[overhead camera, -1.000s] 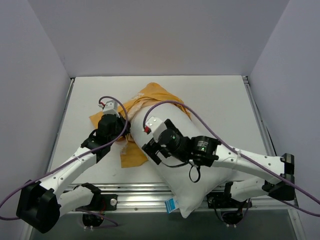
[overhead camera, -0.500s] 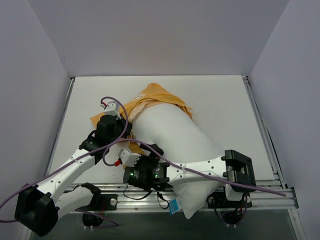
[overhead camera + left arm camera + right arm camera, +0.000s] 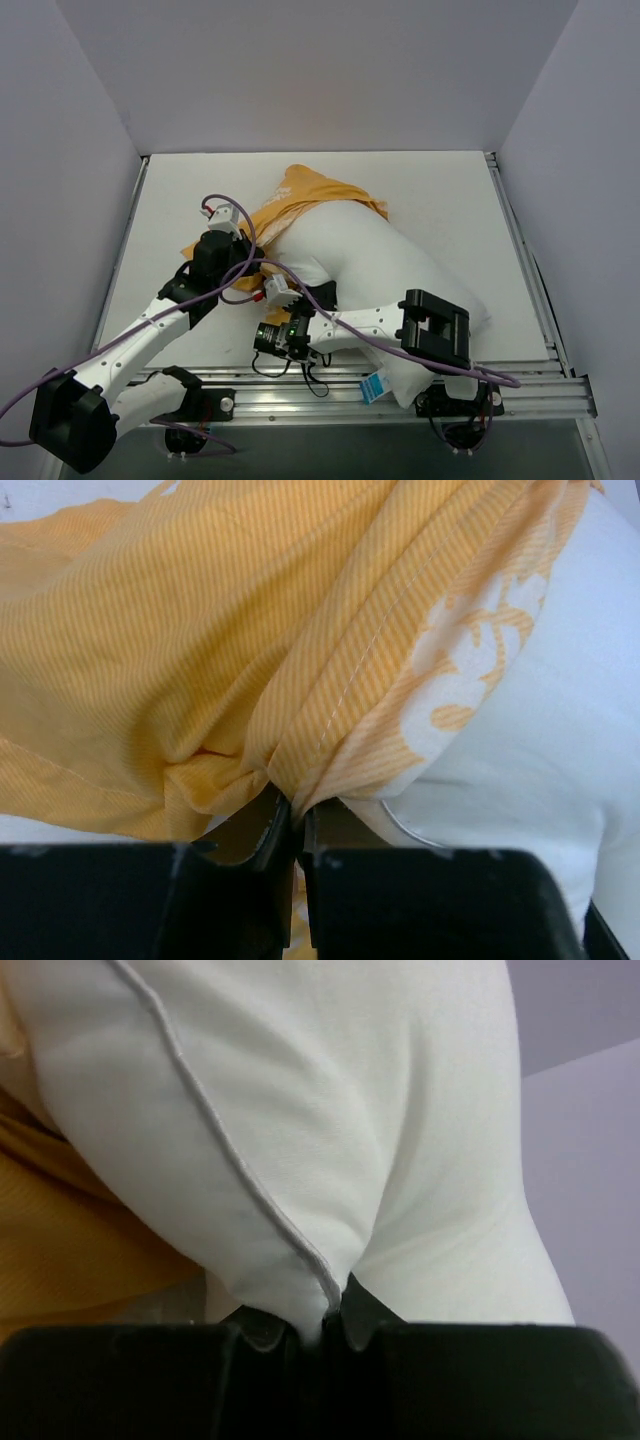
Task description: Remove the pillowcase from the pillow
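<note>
**Left side.** The left arm (image 3: 150, 330) was seen reaching from the near-left corner toward the middle of the counter (image 3: 450, 190). In the left wrist view, the left fingers (image 3: 268, 825) were found pressed together on a gathered fold of the pillowcase (image 3: 312, 190), with a stitched hem running up from the pinch. The paler patterned inside of the fabric was turned outward just beside the grip, lying against the white pillow (image 3: 380, 260).

**Centre.** The pillowcase was found bunched over the far-left end of the pillow only. A flatter part of it was spread on the counter under the left wrist. No printed face or lettering could be made out in these views. A purple cable (image 3: 235, 205) was looped above the left wrist.

The right arm (image 3: 375, 322) was laid across the near side of the pillow, its wrist pointing left. In the right wrist view, the right fingers (image 3: 268, 1330) were seen pinching a piped seam edge of the pillow, the white fabric drawn down into a peak between them. Orange fabric was visible at the left edge of that view, behind the pillow.

**Right side.** Most of the pillow was found bare. It lay diagonally from the far centre of the counter toward the near right. Its near end reached over the metal rail (image 3: 520, 385) at the counter's front edge, where a small blue tag (image 3: 373, 386) was noted.
</note>
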`<action>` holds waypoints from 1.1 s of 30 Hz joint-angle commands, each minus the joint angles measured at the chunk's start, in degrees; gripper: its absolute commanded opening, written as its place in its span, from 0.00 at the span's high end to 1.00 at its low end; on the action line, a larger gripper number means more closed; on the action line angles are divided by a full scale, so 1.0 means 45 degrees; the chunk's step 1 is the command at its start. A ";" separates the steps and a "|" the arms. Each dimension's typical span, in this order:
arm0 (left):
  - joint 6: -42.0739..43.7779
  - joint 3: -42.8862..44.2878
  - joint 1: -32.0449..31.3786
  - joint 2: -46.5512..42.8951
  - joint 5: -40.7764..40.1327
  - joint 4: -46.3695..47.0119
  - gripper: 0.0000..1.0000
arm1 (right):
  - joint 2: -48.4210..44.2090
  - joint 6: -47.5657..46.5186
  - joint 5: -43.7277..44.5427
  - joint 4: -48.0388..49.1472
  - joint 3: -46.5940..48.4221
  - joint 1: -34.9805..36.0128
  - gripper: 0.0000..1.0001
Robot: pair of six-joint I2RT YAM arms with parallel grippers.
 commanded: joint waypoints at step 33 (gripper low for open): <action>0.0010 0.2086 0.2313 -0.0892 0.1519 -0.0522 0.20 | -1.0328 -0.2639 -1.2676 0.3290 -0.0280 -0.5775 1.00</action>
